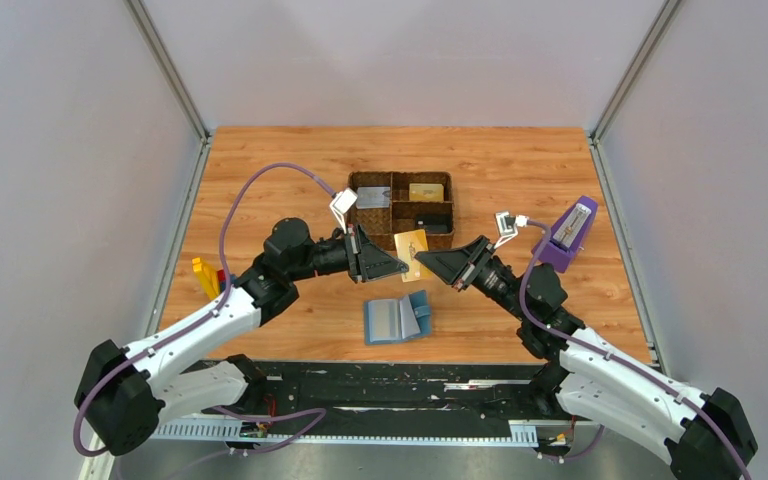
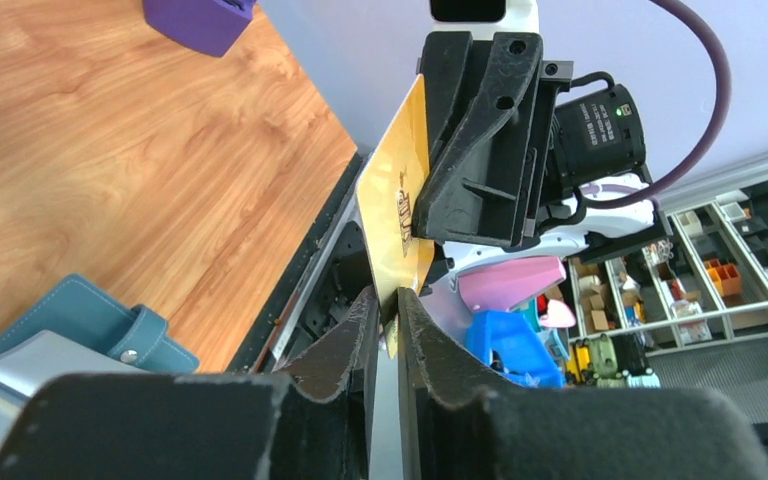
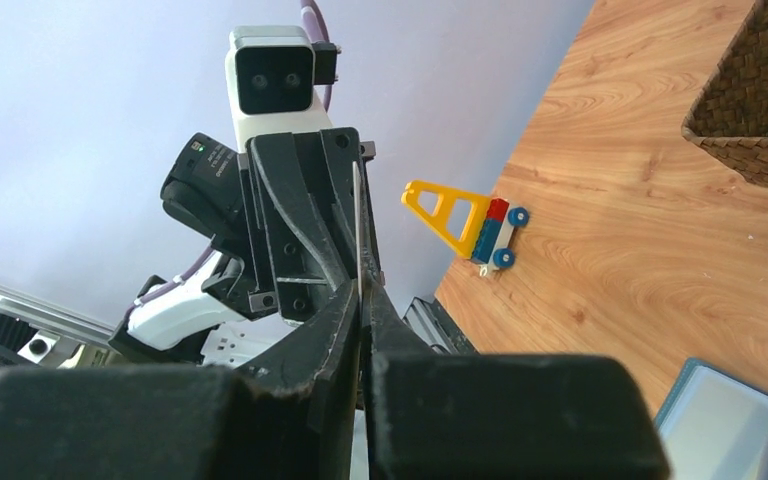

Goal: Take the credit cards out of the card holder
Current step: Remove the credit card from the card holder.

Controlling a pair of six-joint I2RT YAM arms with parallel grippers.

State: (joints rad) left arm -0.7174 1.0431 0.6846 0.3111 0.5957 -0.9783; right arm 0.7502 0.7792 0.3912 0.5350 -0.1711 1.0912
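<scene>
Left tool (image 2: 385, 310) and right tool (image 3: 362, 300) each clamp shut on an opposite edge of a gold-yellow credit card (image 1: 412, 248), holding it in the air between them. Below it, the blue card holder (image 1: 397, 320) lies open on the wooden tabletop (image 1: 520, 170), near the brown woven tray (image 1: 401, 176).

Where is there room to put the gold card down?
Bare wood: behind the tray, left of it beyond the toy, and behind the metronome. Crowded: between tray and wallet, where left end effector and right end effector hold the card.
</scene>
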